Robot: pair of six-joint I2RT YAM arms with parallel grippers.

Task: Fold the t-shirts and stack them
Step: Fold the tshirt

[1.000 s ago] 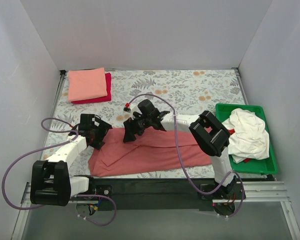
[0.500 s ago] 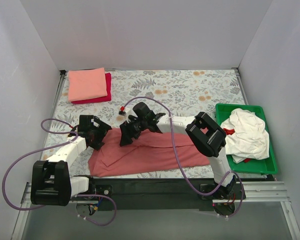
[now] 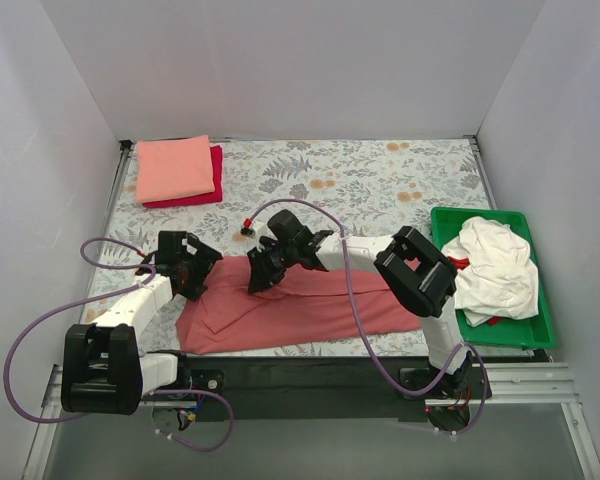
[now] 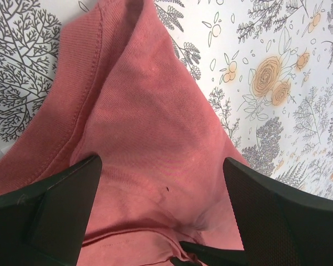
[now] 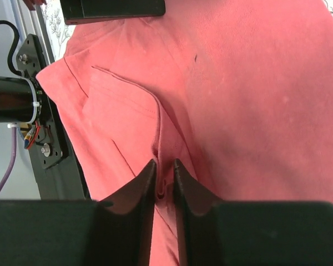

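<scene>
A dusty brick-red t-shirt (image 3: 315, 308) lies folded into a long strip along the near side of the table. My right gripper (image 3: 256, 281) is over its upper left part, shut on a raised fold of the cloth (image 5: 165, 145), which is pinched between the fingers (image 5: 140, 185). My left gripper (image 3: 202, 274) stands open over the shirt's left end (image 4: 139, 111), its wide-apart fingers (image 4: 72, 194) straddling cloth without gripping it. A folded salmon-pink t-shirt (image 3: 173, 168) rests on a folded crimson one (image 3: 216, 182) at the back left. A crumpled cream-white t-shirt (image 3: 495, 265) fills the tray.
The green plastic tray (image 3: 540, 335) stands at the right edge of the table. A floral tablecloth (image 3: 380, 180) covers the table between the white side walls. Purple cables loop off both arms. The black mounting rail (image 3: 310, 375) runs along the near edge.
My right gripper has gone from open to shut on a fold of the brick-red shirt, shifting slightly over it. The left gripper has stayed open in place.
</scene>
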